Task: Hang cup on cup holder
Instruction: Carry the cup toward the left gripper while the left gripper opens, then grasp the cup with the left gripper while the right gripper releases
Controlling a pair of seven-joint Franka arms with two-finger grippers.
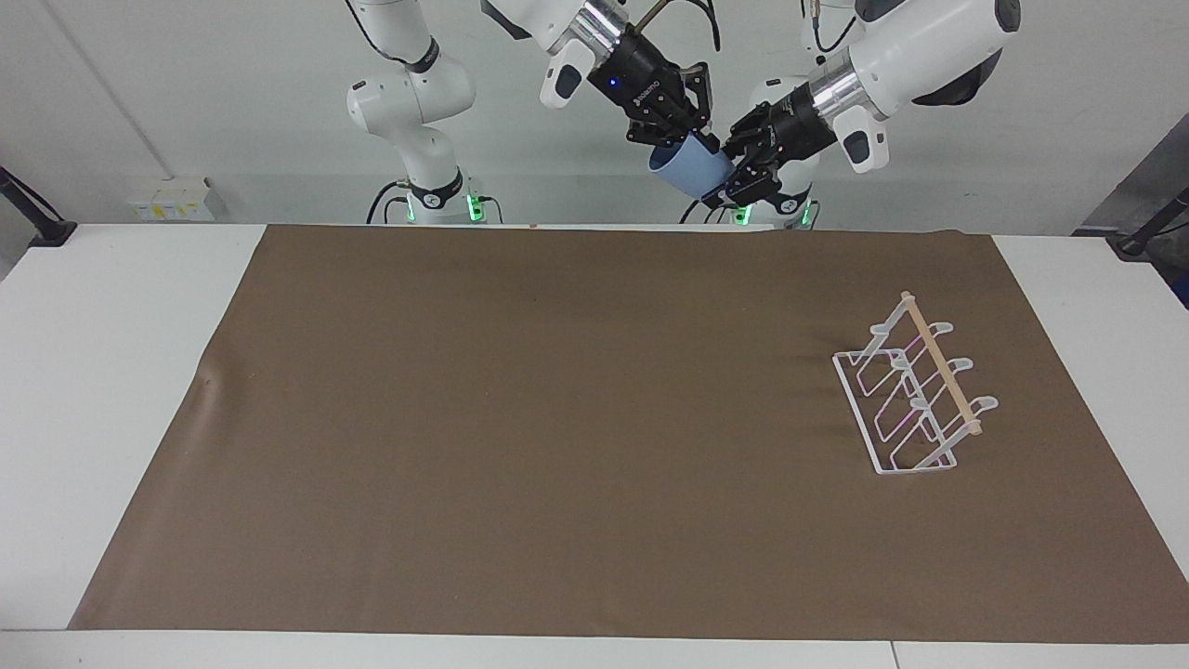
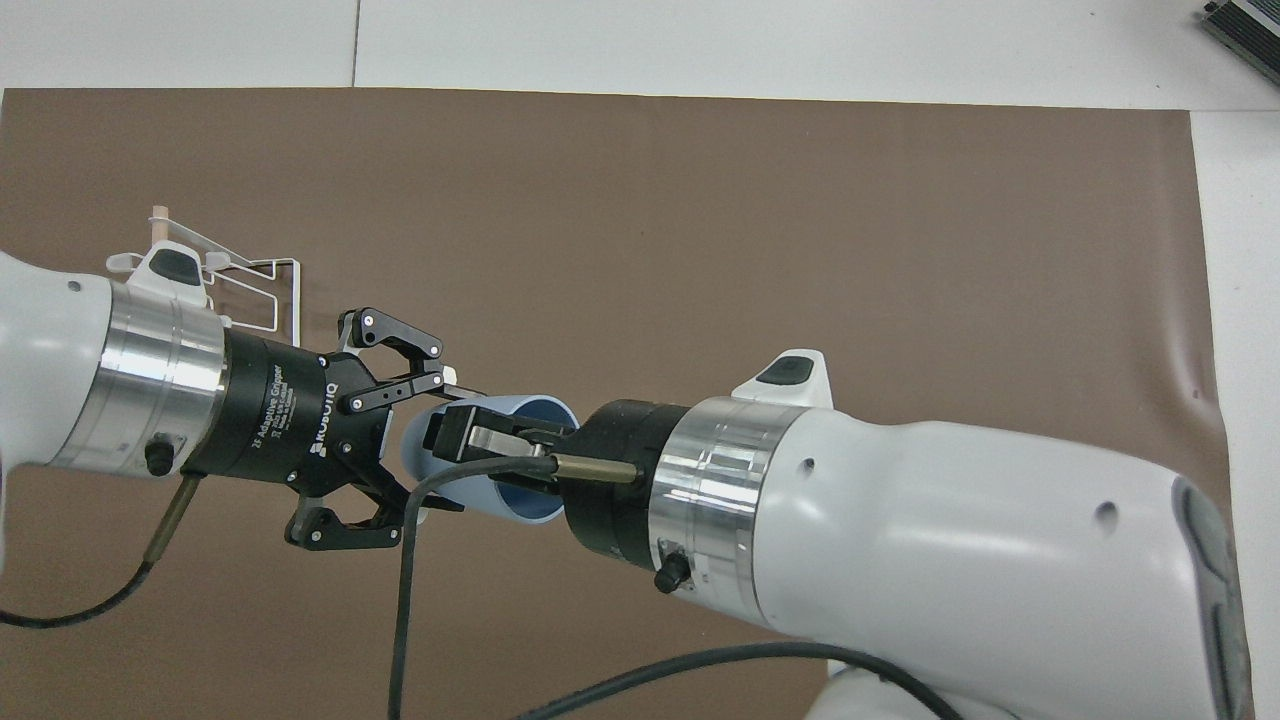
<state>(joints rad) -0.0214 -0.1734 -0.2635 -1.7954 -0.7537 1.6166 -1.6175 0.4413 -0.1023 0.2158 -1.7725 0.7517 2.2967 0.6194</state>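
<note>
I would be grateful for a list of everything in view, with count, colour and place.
cup: one, light blue, in the air between the two grippers, over the mat's edge nearest the robots.
rack: one, white wire with a wooden bar, on the mat toward the left arm's end.
mat: one, brown, covering most of the table.
table: one, white.
left gripper: one, black, shut on the cup's base end.
right gripper: one, black, at the cup's rim, one finger inside; whether it grips cannot be told.
</note>
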